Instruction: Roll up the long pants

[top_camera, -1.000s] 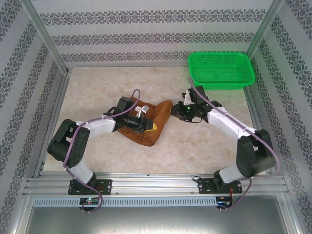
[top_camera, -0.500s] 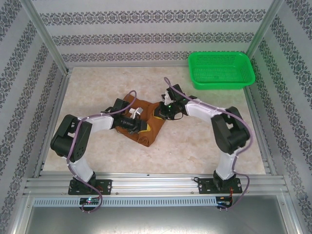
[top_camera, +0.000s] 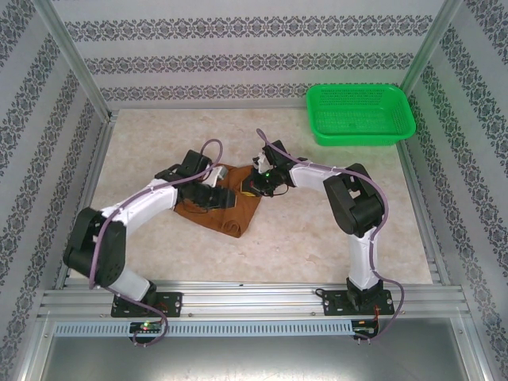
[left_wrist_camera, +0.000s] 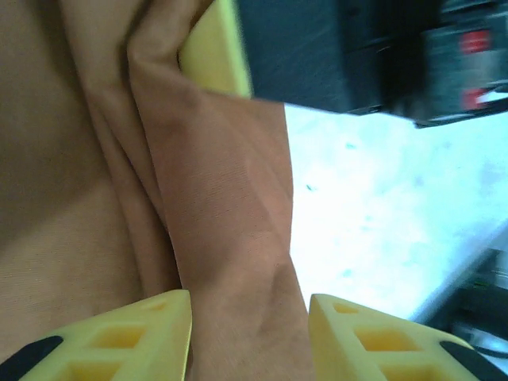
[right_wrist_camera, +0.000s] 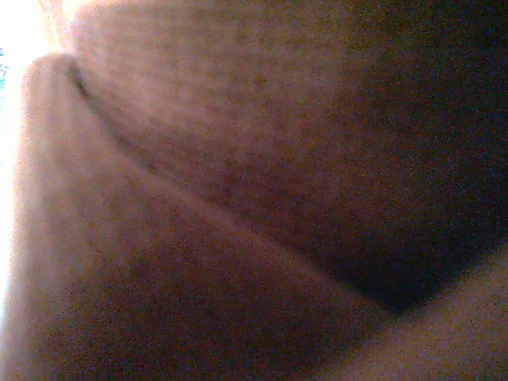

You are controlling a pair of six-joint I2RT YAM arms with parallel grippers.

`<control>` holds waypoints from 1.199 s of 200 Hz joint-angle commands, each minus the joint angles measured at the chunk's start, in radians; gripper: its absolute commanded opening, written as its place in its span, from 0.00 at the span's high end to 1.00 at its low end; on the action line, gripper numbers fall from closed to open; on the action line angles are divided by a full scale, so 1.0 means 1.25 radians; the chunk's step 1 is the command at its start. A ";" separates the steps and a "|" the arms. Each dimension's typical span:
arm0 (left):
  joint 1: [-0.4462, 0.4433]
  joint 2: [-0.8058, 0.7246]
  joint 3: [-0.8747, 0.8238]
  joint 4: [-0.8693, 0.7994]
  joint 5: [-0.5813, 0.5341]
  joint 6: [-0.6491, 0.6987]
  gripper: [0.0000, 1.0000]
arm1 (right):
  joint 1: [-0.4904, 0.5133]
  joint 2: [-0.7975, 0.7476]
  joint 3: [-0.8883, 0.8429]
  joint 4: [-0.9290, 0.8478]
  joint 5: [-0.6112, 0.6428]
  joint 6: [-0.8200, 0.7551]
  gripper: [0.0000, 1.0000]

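The long pants [top_camera: 230, 218] lie bunched into a small rust-brown bundle at the middle of the table. My left gripper [top_camera: 222, 196] lies on the bundle's left part. In the left wrist view its yellow fingers [left_wrist_camera: 151, 329] have a thick fold of the pants [left_wrist_camera: 214, 198] between them, the gripper [left_wrist_camera: 250, 305] partly open. My right gripper [top_camera: 252, 184] presses into the bundle's upper right edge; its black body [left_wrist_camera: 341, 48] shows in the left wrist view. Dark cloth [right_wrist_camera: 238, 198] lies against the right wrist camera and hides the fingers. Waistband lining and button are hidden.
A green plastic basket [top_camera: 361, 115] stands at the back right corner. Pale marbled tabletop [top_camera: 317, 230] lies bare to the right of and in front of the bundle. Patterned walls and metal posts close in the table on three sides.
My right gripper has swung left from beside the cloth onto the bundle. The bundle has slid left and grown more compact. My left gripper has drawn back to the left with it.
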 commanded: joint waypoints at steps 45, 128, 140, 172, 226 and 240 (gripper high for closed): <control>-0.366 0.149 0.174 -0.250 -0.677 0.087 0.32 | -0.002 0.067 -0.082 0.019 0.052 0.027 1.00; -0.437 0.470 0.222 -0.350 -1.057 0.075 0.28 | -0.005 0.057 -0.108 0.033 0.033 0.026 1.00; -0.419 0.506 0.230 -0.367 -1.028 0.059 0.27 | -0.004 0.054 -0.105 0.025 0.033 0.023 1.00; -0.353 0.555 0.281 -0.412 -0.932 0.012 0.25 | -0.002 0.050 -0.102 0.014 0.030 0.022 1.00; -0.198 0.654 0.298 -0.411 -0.737 0.007 0.46 | -0.001 0.042 -0.124 0.020 0.023 0.032 1.00; -0.182 0.651 0.281 -0.373 -0.694 0.021 0.67 | -0.001 0.035 -0.134 0.024 0.024 0.033 1.00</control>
